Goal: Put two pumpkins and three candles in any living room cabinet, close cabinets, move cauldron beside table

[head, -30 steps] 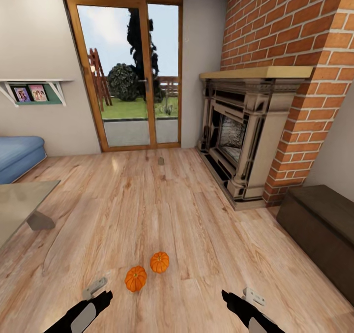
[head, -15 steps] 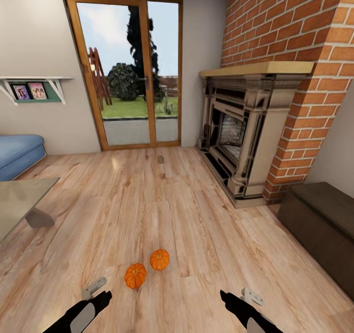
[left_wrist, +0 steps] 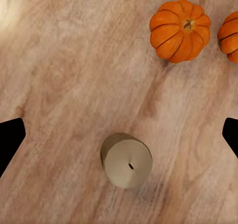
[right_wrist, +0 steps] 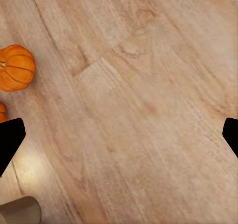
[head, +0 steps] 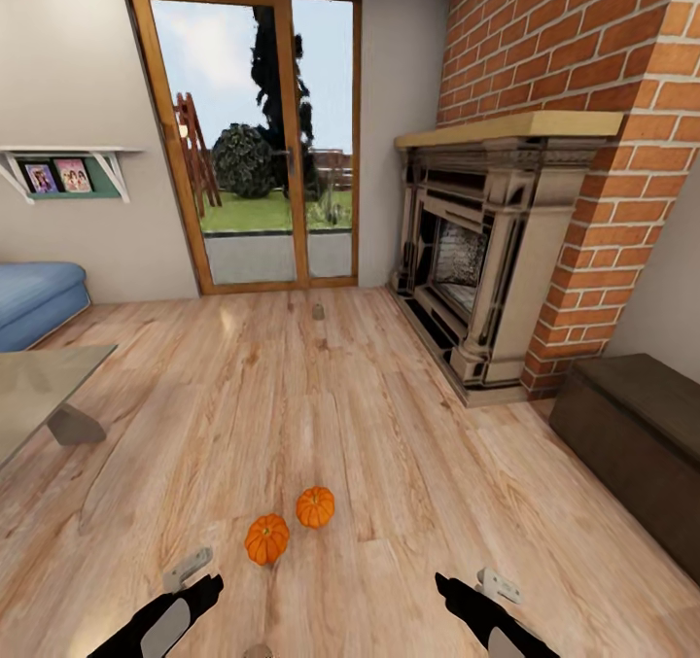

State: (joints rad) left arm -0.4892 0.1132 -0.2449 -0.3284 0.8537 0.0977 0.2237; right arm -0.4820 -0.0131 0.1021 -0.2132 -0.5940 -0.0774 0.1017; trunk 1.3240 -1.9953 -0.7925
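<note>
Two orange pumpkins [head: 266, 538] [head: 315, 506] sit side by side on the wood floor just ahead of me. The left wrist view looks down on one pumpkin [left_wrist: 180, 30], the edge of the other [left_wrist: 229, 35], and a short beige candle [left_wrist: 126, 160] standing on the floor. That candle's top [head: 258, 651] peeks in at the head view's lower edge. A second candle [head: 318, 312] stands far off near the glass door. My left gripper [head: 194, 580] [left_wrist: 121, 137] hangs open above the near candle. My right gripper [head: 478, 588] [right_wrist: 120, 137] is open over bare floor. The dark-brown cabinet [head: 632, 444] stands at the right.
A brick fireplace [head: 476, 269] rises beyond the cabinet on the right. At the left are a glass-topped table [head: 39, 396], a blue sofa [head: 34, 298] and a wall shelf [head: 63, 174]. A wooden glass door [head: 262, 143] closes the far wall. Bare floor lies around the pumpkins.
The whole head picture has shifted slightly upward, so the camera moved. The near candle's top now shows at the bottom edge. Both grippers keep their places in the picture.
</note>
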